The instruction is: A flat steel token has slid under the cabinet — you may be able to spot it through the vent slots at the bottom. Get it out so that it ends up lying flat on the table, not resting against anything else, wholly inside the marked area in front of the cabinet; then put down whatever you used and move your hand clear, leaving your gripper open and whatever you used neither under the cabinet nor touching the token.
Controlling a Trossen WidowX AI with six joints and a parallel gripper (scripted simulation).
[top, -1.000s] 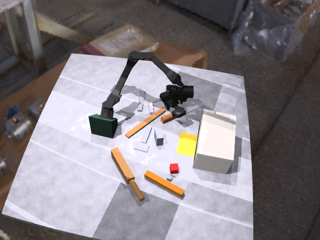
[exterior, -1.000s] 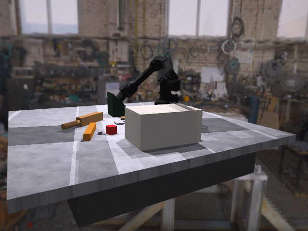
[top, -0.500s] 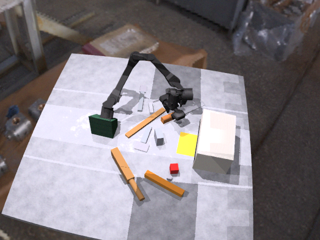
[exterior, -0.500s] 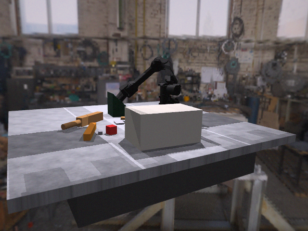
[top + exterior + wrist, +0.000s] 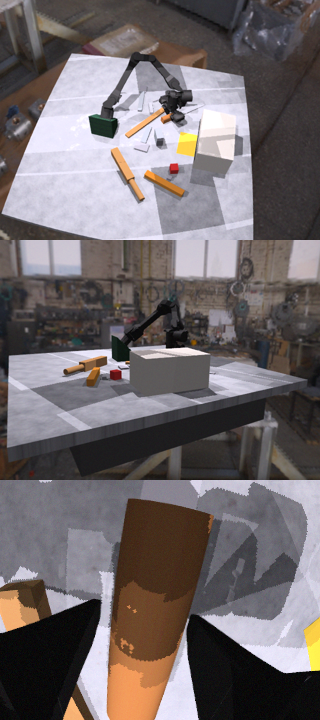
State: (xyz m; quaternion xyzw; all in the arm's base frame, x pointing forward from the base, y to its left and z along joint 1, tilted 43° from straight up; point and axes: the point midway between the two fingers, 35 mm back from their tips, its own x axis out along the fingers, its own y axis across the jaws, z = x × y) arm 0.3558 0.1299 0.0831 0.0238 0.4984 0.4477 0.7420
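The pale cabinet (image 5: 218, 139) (image 5: 170, 374) stands at the right of the table in the top view. The yellow marked area (image 5: 186, 144) (image 5: 315, 642) lies in front of it. The steel token is not visible in any view. A tool with a round orange handle (image 5: 165, 119) (image 5: 150, 605) and a thin grey blade (image 5: 195, 108) (image 5: 167, 489) lies beyond the marked area. My gripper (image 5: 177, 117) (image 5: 144, 615) is open, with its fingers on either side of the handle and narrow gaps showing in the wrist view. Its fingers are hidden behind the cabinet in the exterior view.
A flat orange bar (image 5: 144, 123) lies beside the handle. A grey block (image 5: 159, 138) and several thin pale pieces lie nearby. A red cube (image 5: 173, 168) (image 5: 115, 374), an orange bar (image 5: 164, 183) (image 5: 93, 376) and an orange paddle-shaped piece (image 5: 122, 165) (image 5: 88, 364) lie farther off.
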